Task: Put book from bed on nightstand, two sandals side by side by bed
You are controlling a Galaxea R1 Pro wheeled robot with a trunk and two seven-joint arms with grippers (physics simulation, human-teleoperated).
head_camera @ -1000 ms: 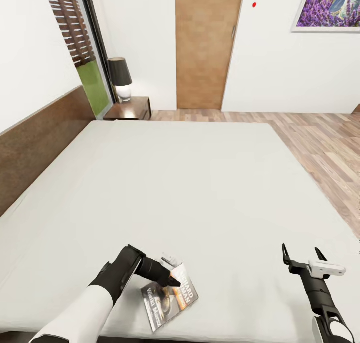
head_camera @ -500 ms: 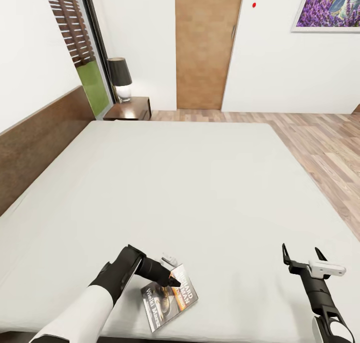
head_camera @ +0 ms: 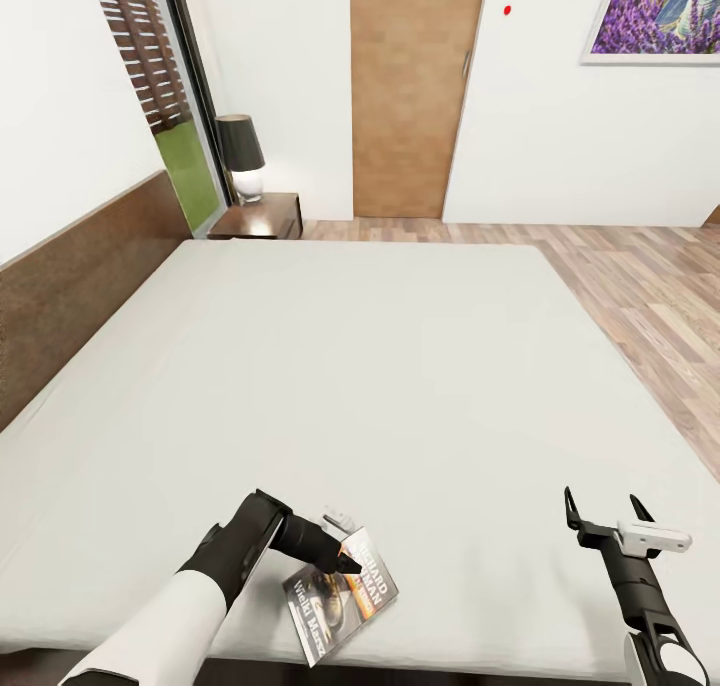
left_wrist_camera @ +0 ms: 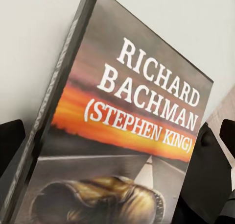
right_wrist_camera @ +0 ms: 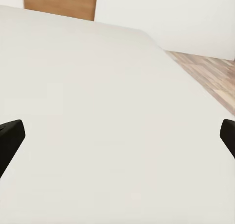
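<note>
Above the near edge of the large low bed (head_camera: 380,366), with its plain, smooth pale grey-white mattress and dark brown wooden headboard, the left gripper is at the thin rectangular paperback book (head_camera: 340,594). Its glossy dark grey cover carries an orange band and white block lettering reading "Richard Bachman (Stephen King)" (left_wrist_camera: 147,94). The left gripper (head_camera: 345,556) reaches over the book's upper edge, a black fingertip (left_wrist_camera: 208,175) against one side of the cover; whether it has clamped the book I cannot tell. The right gripper (head_camera: 602,511) hangs over bare mattress well to the right of the book, its two black fingers spread wide with nothing between them. At the far corner of the bed stands a low glossy reddish-brown wooden nightstand (head_camera: 262,218), its square top bearing a lamp with a black shade (head_camera: 241,156). Beyond it are a brown wooden door (head_camera: 412,91) and a light wood-plank floor (head_camera: 640,296).
</note>
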